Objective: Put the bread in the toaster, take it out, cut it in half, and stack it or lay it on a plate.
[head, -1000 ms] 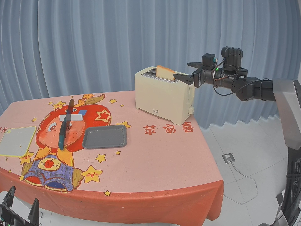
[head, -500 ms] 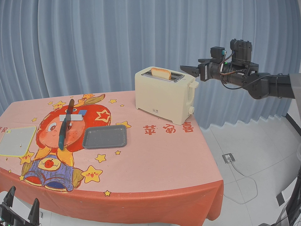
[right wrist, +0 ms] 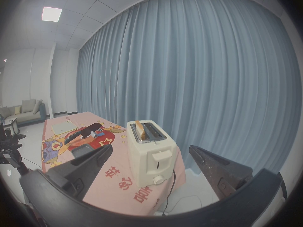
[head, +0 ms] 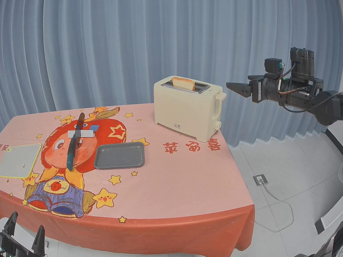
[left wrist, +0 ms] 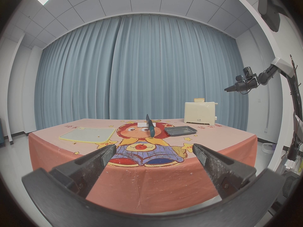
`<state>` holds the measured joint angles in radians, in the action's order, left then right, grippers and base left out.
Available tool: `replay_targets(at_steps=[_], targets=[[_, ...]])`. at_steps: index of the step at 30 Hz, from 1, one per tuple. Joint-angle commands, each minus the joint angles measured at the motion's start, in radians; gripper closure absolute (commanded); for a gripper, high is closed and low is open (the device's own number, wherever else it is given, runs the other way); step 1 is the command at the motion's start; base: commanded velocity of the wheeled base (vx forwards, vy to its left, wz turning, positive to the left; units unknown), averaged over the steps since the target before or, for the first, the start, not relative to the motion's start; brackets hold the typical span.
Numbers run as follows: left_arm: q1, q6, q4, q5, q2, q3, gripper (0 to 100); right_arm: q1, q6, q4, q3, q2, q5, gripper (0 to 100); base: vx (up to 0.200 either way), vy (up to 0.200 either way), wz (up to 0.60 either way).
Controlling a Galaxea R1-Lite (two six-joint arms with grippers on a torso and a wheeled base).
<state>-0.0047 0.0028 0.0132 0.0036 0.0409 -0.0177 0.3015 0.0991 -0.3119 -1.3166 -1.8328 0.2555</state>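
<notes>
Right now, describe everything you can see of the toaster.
The toaster is a cream, glossy, plastic-looking box with two metal-rimmed slots on top. A lever sits high on its end face, a round knob below it. It stands upright at the far right corner of the table. A bread slice stands in one slot, its top sticking out. Nothing grips it.

Pleated blue curtain [head: 125, 36], white floor [head: 286, 168]
</notes>
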Motion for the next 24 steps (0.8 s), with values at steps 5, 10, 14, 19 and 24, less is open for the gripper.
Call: replay_targets(at_steps=[5, 10, 14, 19, 24], targets=[[0.000, 0.000, 0.001, -0.001, 0.001, 0.018, 0, -0.039, -0.062, -0.177, 0.227, 0.081, -0.041, 100, 0.000, 0.000, 0.00], [0.000, 0.000, 0.001, -0.001, 0.001, 0.018, 0, -0.087, -0.062, -0.223, 0.289, 0.038, -0.027, 100, 0.000, 0.000, 0.00], [0.000, 0.000, 0.001, -0.001, 0.001, 0.018, 0, -0.099, -0.059, -0.225, 0.323, -0.008, -0.021, 100, 0.000, 0.000, 0.00], [0.000, 0.000, 0.001, -0.001, 0.001, 0.018, 0, -0.099, -0.059, -0.299, 0.310, -0.117, -0.021, 100, 0.000, 0.000, 0.00], [0.000, 0.000, 0.001, -0.001, 0.001, 0.018, 0, -0.093, -0.061, -0.388, 0.286, -0.229, -0.021, 100, 0.000, 0.000, 0.00]])
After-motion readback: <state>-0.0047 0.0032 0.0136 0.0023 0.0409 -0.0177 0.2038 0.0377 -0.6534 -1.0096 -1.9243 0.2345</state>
